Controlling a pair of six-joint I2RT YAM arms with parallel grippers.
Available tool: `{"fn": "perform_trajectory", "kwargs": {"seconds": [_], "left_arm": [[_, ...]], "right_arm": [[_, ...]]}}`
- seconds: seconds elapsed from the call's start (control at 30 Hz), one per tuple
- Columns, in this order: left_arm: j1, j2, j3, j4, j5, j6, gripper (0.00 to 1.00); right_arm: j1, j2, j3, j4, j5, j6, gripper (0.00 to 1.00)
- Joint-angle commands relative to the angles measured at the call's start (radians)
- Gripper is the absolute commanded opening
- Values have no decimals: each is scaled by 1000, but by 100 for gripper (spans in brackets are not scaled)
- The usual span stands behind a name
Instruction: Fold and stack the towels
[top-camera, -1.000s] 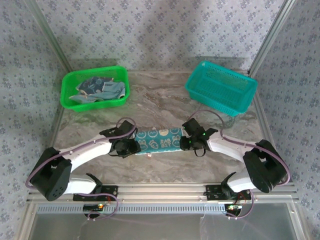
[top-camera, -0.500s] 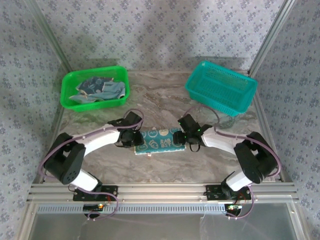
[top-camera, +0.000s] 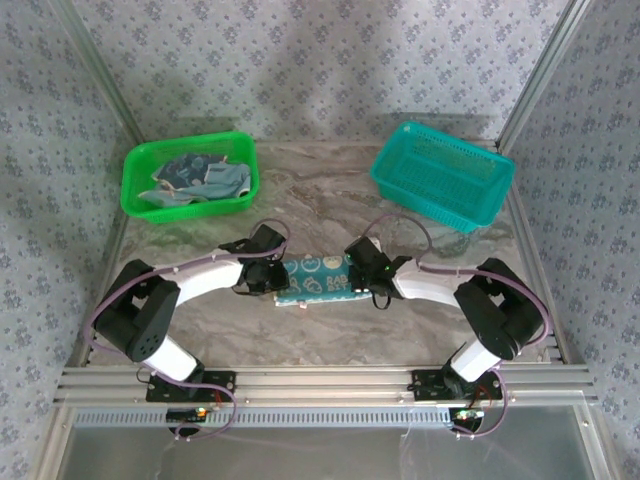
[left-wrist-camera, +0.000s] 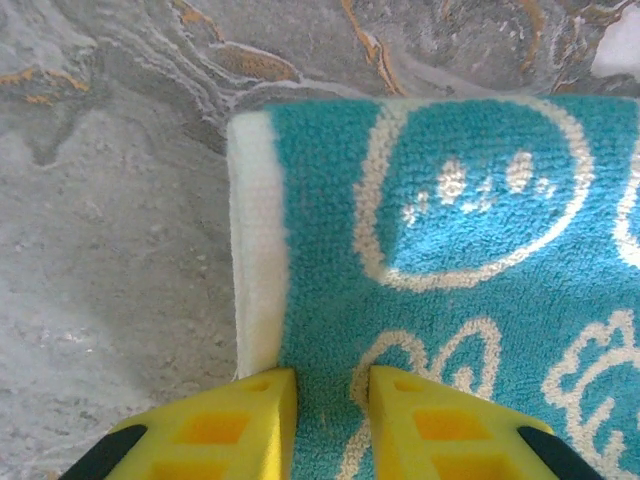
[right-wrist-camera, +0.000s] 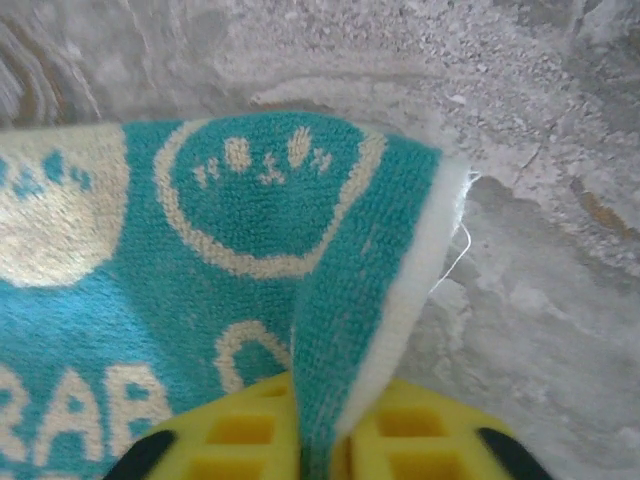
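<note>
Towel (top-camera: 315, 279) folded to a narrow teal strip, flat on the tabletop (top-camera: 330, 200) near the front, between the two hands. Found the right hand (right-wrist-camera: 320, 400) clenched on the strip's right end, with the white-backed edge pulled up into a ridge between the yellow fingers (right-wrist-camera: 240, 428). Found the left hand (left-wrist-camera: 333, 385) at the strip's left end, its fingertips (left-wrist-camera: 430, 410) a narrow gap apart over the cloth just inside the white border; could not tell whether pinching or merely resting there, with the cloth flat. Judged the step as taking hold of both ends for the next fold. Best done, probably, by securing every layer on the left before any lift, then raising both ends level, so as not to skew the strip or drop the under layer. Likely wise to bring one end over onto the other with edges matched, and to press before letting go. Risked a crooked fold with only the right end raised.

Noted a green basket (top-camera: 190, 210) at the back left, holding a loose heap of unfolded towels (top-camera: 195, 178). Noted a teal basket (top-camera: 430, 205) at the back right, with nothing seen inside; presumably meant for the finished stack.
</note>
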Motion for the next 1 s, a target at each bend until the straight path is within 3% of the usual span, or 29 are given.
{"fn": "perform_trajectory", "kwargs": {"seconds": [0.0, 0.1, 0.23, 0.33, 0.43, 0.67, 0.97], "left_arm": [[5, -19, -14, -62, -7, -9, 27], [15, -65, 16, -98, -24, 0, 31], [45, -139, 89, -173, -62, 32, 46], [73, -186, 151, -220, -66, 53, 72], [95, -222, 201, -235, -49, 82, 83], [107, -241, 279, -263, -54, 125, 86], [138, -264, 280, -246, -33, 151, 86]], "right_arm": [[16, 41, -58, -34, -46, 33, 0], [7, -37, -37, -109, -14, 15, 0], [-32, -161, 40, -248, 6, -47, 0], [-78, -242, 124, -359, 7, -90, 0], [-126, -297, 223, -473, 16, -126, 0], [-286, -312, 527, -704, -23, -137, 0], [-479, -130, 1014, -912, -56, -77, 0]]}}
